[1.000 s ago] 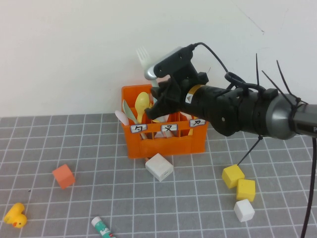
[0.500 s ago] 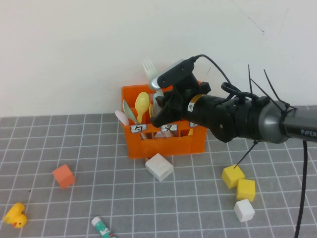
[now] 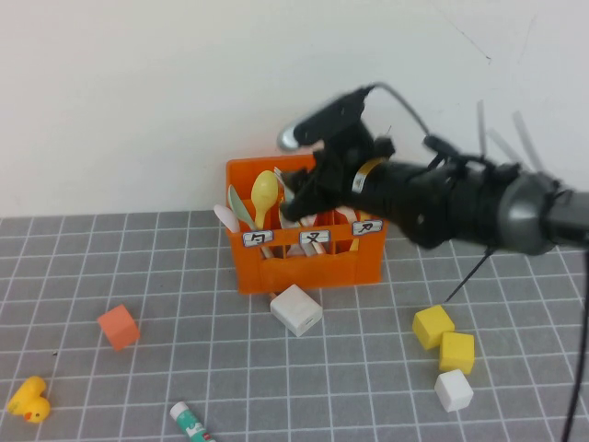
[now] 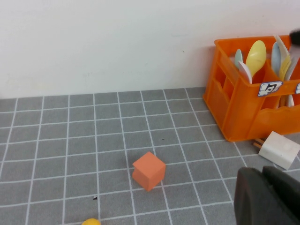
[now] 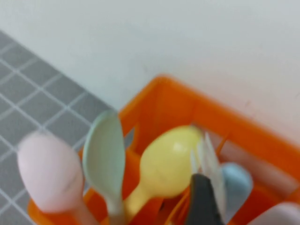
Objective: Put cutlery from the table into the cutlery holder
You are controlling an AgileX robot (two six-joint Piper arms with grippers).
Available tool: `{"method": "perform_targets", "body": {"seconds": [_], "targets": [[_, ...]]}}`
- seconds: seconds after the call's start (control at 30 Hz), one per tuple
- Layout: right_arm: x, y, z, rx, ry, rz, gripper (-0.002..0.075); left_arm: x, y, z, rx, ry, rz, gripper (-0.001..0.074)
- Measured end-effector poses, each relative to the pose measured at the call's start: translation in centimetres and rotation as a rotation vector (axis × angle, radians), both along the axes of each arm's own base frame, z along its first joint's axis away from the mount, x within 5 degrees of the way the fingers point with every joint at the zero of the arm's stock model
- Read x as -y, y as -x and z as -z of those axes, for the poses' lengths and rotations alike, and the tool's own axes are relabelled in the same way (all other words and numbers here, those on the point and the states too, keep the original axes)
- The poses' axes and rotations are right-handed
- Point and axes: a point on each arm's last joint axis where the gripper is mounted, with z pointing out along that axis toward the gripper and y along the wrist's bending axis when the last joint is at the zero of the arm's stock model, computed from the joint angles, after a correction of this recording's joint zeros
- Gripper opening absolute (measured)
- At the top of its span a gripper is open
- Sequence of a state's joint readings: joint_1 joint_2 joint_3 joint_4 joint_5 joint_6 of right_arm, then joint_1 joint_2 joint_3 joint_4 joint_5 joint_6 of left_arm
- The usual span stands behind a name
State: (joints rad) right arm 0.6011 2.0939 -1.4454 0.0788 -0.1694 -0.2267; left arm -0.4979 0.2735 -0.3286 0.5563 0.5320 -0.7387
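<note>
Behind grey gridded table (image 3: 184, 304): plain white wall (image 3: 138, 92).

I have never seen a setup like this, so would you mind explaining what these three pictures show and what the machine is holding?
This is a two-armed table robot. The wide picture comes from a raised camera behind the arms; the other two come from cameras on each wrist.

The black right gripper hangs over the bright orange plastic cutlery holder, which already stands full of pastel plastic cutlery, such as a yellow spoon. Whether its fingers hold anything I cannot tell; the picture is smeared there.

The left gripper is parked high up, to the left of the holder, shut and empty.

Around it on the grey gridded table lie a small orange cube, a white block, two yellow cubes, a white cube, a yellow toy duck and a green-and-white tube.
</note>
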Motion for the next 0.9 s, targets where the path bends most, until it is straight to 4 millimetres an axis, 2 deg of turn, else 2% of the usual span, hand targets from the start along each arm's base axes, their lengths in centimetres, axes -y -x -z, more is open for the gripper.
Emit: {"method": "perform_targets", "body": {"seconds": [0.1,0.27,0.33,0.47,0.57,0.67,0.77,0.9], "targets": [[0.6,0.9,-4.0,0.046,-0.009,-0.014,0.0337,0.0,0.0,0.0,0.0,0.0,0.0,-0.0001],[2.7,4.3,-12.5,0.115,0.028,-0.062,0.0071,0.0,0.0,0.0,0.001,-0.002,0.0,-0.0001],[3.9,6.1,-15.6,0.163,0.083,-0.097,0.0029,0.0,0.0,0.0,0.001,-0.002,0.0,-0.0001],[7.1,10.5,-21.2,0.283,0.243,-0.168,0.0006,0.0,0.0,0.0,0.001,-0.002,0.0,-0.0001],[9.2,13.3,-23.5,0.289,0.336,-0.193,0.0,0.0,0.0,0.0,0.001,-0.002,0.0,-0.0001],[11.1,16.0,-24.5,0.255,0.381,-0.211,0.0,0.0,0.0,0.0,0.001,-0.002,0.0,-0.0001],[13.3,19.1,-24.4,0.235,0.401,-0.22,-0.0001,0.0,0.0,0.0,0.001,-0.002,0.0,-0.0001],[16.7,24.1,-22.8,0.236,0.384,-0.21,-0.0001,0.0,0.0,0.0,0.001,-0.004,0.001,-0.0001]]}}
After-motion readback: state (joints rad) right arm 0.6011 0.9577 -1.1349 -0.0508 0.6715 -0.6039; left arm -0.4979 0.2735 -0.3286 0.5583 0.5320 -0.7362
